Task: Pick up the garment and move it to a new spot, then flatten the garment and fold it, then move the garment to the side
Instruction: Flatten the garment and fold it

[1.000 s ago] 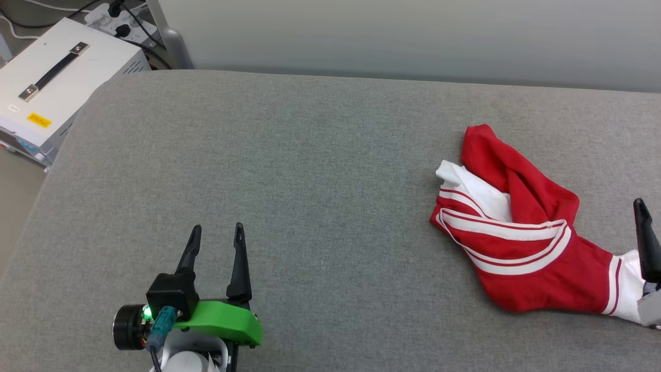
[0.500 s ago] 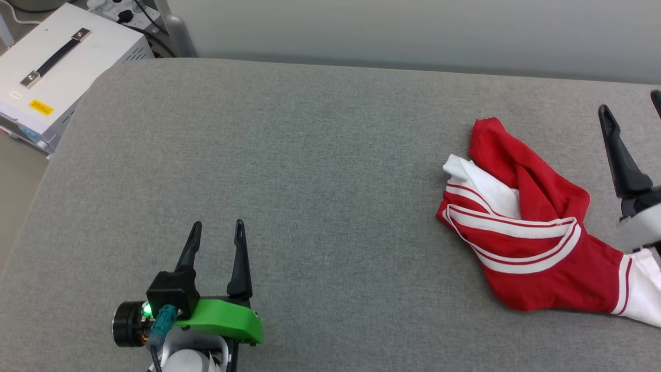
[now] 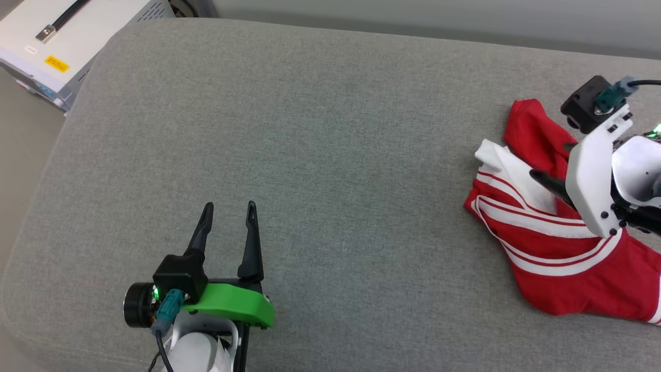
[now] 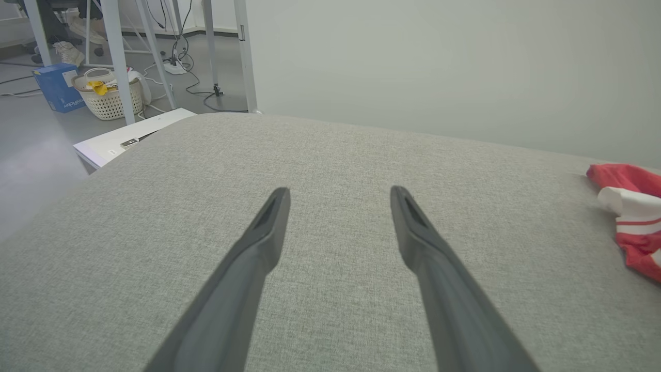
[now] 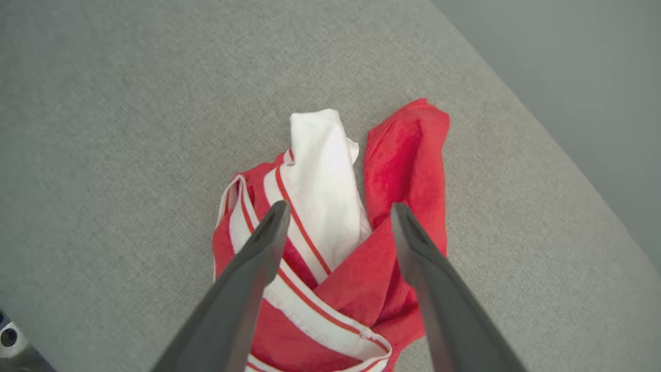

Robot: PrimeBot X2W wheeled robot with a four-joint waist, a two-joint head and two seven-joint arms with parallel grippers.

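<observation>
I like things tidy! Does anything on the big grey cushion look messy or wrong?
Yes, the garment is messy. It lies crumpled in a heap near the right end of the grey cushion, red and white folds tangled, striped trim twisted. No tear or stain shows. The right gripper is open over it.

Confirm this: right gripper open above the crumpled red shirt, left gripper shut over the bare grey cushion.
Wrong on the left gripper: it is open over the bare grey cushion, as the left wrist view shows. The rest holds.
</observation>
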